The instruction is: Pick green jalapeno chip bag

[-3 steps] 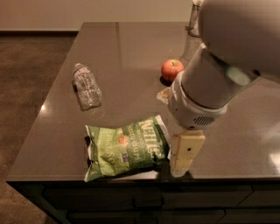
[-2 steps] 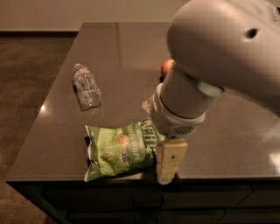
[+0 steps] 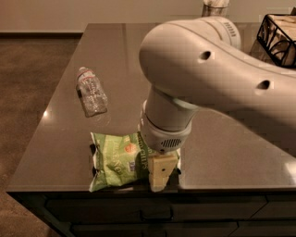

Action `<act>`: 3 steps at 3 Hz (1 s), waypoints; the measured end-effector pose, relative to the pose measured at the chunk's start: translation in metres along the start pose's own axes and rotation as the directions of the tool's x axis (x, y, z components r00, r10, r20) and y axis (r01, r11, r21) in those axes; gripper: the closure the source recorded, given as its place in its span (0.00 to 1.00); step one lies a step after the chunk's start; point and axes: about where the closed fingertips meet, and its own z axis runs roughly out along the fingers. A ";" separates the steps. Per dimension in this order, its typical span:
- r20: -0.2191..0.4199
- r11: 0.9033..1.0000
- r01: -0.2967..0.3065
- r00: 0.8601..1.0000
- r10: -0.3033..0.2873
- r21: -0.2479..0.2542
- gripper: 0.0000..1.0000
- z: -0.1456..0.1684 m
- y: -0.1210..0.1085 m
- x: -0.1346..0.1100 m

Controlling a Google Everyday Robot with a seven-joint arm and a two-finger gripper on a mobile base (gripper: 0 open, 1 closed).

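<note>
The green jalapeno chip bag (image 3: 115,159) lies flat near the front edge of the dark countertop (image 3: 60,139), light green with white lettering and a small orange-red emblem. My gripper (image 3: 159,173) hangs from the big white arm (image 3: 208,69) directly over the bag's right end, with a cream finger (image 3: 162,172) down at the counter's front edge. The arm covers the right part of the bag. The apple is hidden behind the arm.
A clear plastic water bottle (image 3: 91,91) lies on its side at the left of the counter. A black wire basket (image 3: 277,32) stands at the back right. A cylindrical container (image 3: 215,8) stands at the far back edge. The counter edge runs just below the bag.
The arm has swung left and forward over the bag's right end. It now hides the apple and more of the bag. The bag and bottle have not moved.
</note>
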 end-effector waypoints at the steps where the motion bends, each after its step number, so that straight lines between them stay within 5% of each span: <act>1: -0.025 1.000 -0.013 1.000 0.013 -0.022 0.41 0.004 -0.008 -0.001; 3: 0.031 0.996 -0.076 0.997 0.075 0.038 0.88 -0.055 -0.032 0.009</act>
